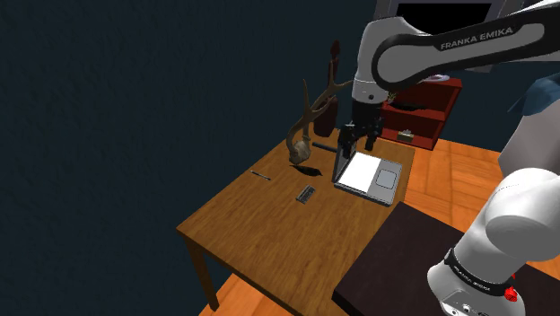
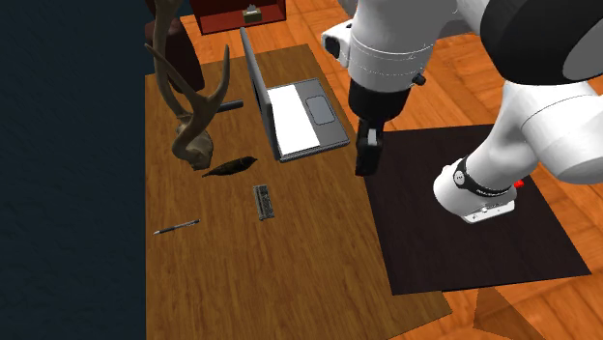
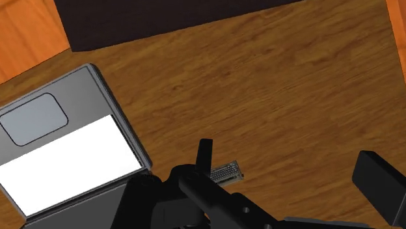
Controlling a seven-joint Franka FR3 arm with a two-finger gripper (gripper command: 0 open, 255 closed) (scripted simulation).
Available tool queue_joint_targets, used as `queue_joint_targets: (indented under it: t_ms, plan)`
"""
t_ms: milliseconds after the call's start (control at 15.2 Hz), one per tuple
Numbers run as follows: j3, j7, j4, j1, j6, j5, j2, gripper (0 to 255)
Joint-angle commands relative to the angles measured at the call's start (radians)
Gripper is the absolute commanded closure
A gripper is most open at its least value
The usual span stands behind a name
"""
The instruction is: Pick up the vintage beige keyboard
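Our end effector (image 3: 286,153) hangs wide open, empty; the keyboard (image 3: 226,172) below it looks light, stiff and thin, so we'd pinch across its long edges.

You're in a room of a home, set up as a study corner: a wooden desk (image 1: 260,224) carries an open laptop (image 1: 370,173), a pen (image 1: 260,175) and an antler ornament (image 1: 302,144), with a red shelf unit (image 1: 441,117) and orange plank flooring (image 1: 465,169) behind.
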Motion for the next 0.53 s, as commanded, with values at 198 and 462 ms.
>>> queue_joint_targets:
  t_ms: [198,462]
  plan:
    - [0.033,0.142,0.008,-0.031,0.176,0.034,0.177,0]
    - [0.047,0.247,0.035,-0.054,0.304,0.05,0.328,0]
